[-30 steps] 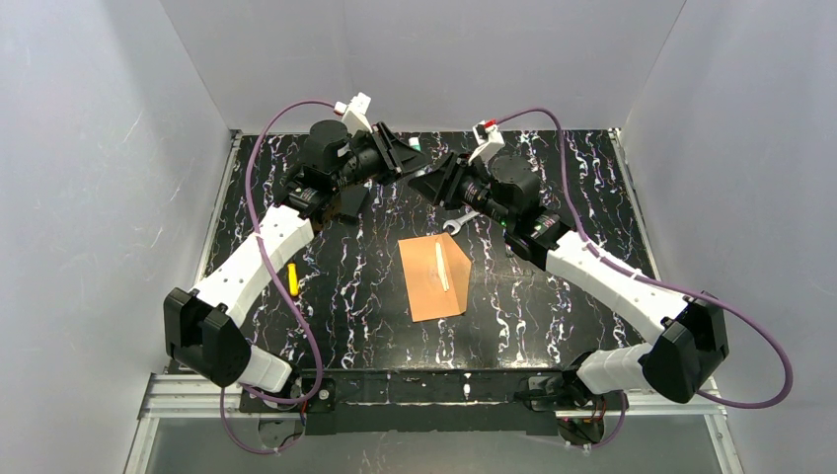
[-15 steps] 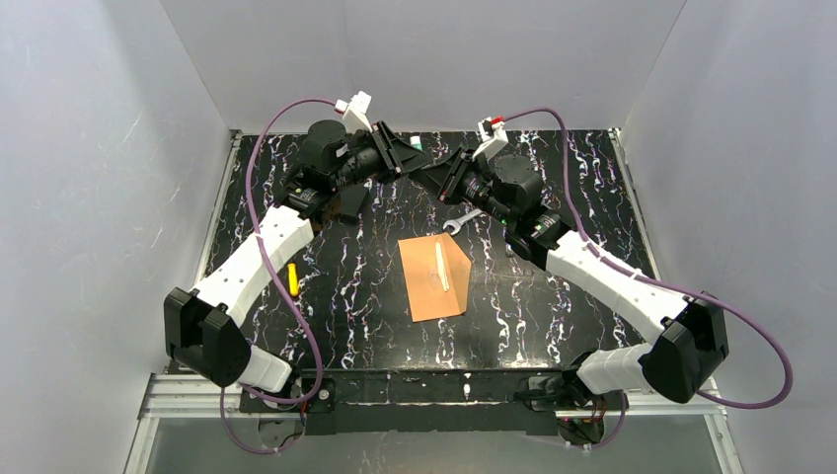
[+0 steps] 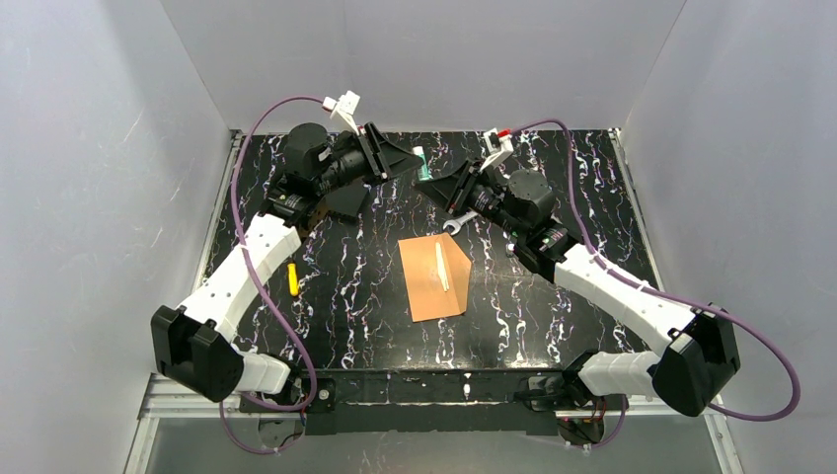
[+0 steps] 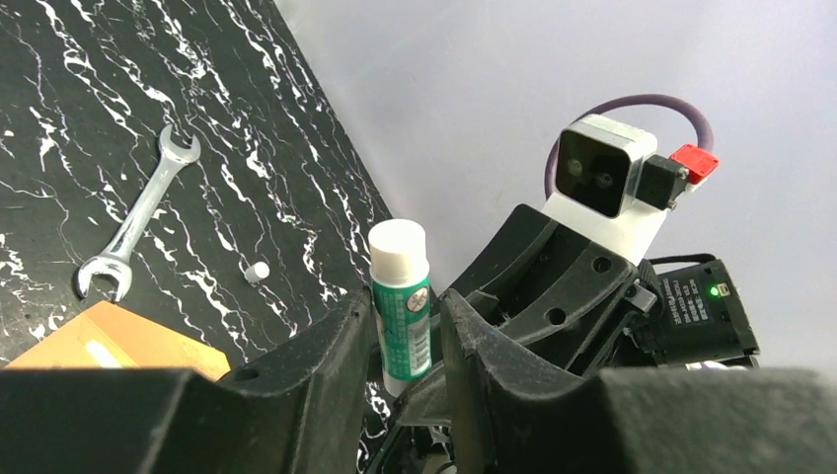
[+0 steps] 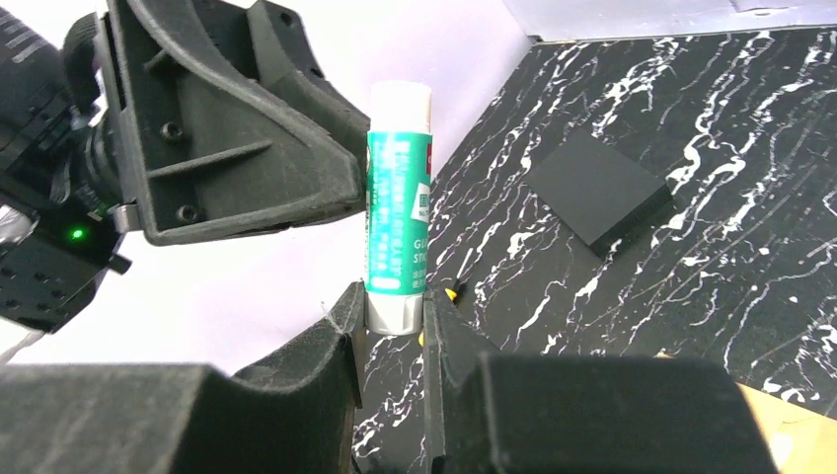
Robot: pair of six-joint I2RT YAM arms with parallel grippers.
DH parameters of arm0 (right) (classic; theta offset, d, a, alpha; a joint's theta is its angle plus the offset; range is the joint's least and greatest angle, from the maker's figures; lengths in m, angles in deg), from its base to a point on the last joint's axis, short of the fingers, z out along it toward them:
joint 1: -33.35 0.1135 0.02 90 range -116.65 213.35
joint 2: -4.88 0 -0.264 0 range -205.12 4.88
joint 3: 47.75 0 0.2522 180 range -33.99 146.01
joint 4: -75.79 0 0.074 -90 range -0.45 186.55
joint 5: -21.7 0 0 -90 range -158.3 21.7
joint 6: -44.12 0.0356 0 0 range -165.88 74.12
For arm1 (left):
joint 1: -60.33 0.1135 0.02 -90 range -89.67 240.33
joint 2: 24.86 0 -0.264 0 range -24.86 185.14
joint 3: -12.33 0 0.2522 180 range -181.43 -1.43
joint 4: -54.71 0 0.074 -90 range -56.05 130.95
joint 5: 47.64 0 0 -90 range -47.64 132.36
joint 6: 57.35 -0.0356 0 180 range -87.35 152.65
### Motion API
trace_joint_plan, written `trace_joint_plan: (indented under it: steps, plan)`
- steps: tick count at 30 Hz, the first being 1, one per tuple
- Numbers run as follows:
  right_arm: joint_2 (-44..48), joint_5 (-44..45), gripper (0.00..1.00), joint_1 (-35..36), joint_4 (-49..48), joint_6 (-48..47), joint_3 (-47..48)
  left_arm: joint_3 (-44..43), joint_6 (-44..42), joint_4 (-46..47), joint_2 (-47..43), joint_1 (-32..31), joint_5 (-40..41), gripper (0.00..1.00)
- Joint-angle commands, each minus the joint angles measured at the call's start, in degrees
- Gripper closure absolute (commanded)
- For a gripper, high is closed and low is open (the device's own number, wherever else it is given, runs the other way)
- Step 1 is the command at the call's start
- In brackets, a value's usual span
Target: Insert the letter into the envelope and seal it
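Note:
The orange-brown envelope [image 3: 434,278] lies flat mid-table, with a thin cream strip [image 3: 440,267] along it. No more of the letter shows. My right gripper [image 5: 393,311] is shut on the base of a green glue stick [image 5: 398,212] with a white cap and holds it upright above the far table; in the top view the right gripper [image 3: 434,184] sits under the glue stick [image 3: 421,160]. My left gripper [image 4: 407,316] is open, its fingertips level with the glue stick [image 4: 400,296] and just to its left in the top view [image 3: 405,164].
A wrench [image 3: 460,223] lies just beyond the envelope. A flat black block [image 3: 345,200] sits under the left arm. A yellow object [image 3: 292,279] lies at the left. A small white piece [image 4: 258,272] lies near the wrench. White walls enclose the table.
The two grippers met at the far middle, then the left arm drew back a little to the left. The glue stick now stands in the right gripper, which rose slightly.

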Motion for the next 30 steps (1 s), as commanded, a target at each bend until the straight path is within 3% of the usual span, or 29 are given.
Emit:
trace_joint_plan:
  steps: [1, 7, 10, 13, 17, 20, 24, 30]
  plan:
    - [0.13, -4.74, 0.96, -0.29, -6.28, -1.67, 0.23, -2.18, -1.16, 0.82, 0.04, 0.45, -6.94, 0.68]
    - [-0.71, -5.42, 0.96, -0.29, -6.33, -1.13, 0.92, -2.49, -0.74, 0.95, 1.29, 0.45, -11.31, 0.63]
    - [-1.12, -6.27, 0.96, -0.29, -6.53, -0.91, 1.37, -2.10, -0.47, 1.51, 0.89, 0.45, -11.63, 0.74]
    - [-1.31, -7.39, 0.96, -0.34, -6.50, -0.58, 1.56, -2.26, 0.19, 3.10, 1.33, 0.45, -13.61, 1.00]
    - [-1.25, -10.53, 0.99, -0.46, -8.41, 0.70, 2.00, -2.32, -0.91, 7.06, 1.13, 0.64, -18.39, 1.00]
    - [-1.29, -18.06, 0.99, -1.13, -15.10, 3.31, 1.63, -2.98, -3.18, 11.27, 0.51, 1.23, -24.51, 1.00]
    - [-2.42, -33.28, 0.99, -2.03, -32.83, 11.25, 1.01, -7.27, -2.33, 14.01, 1.30, 2.33, -34.69, 1.00]
    - [-6.56, -49.90, 0.99, -1.98, -42.76, 21.78, 8.46, -10.00, -2.20, 15.47, 1.65, 2.34, -40.78, 1.00]
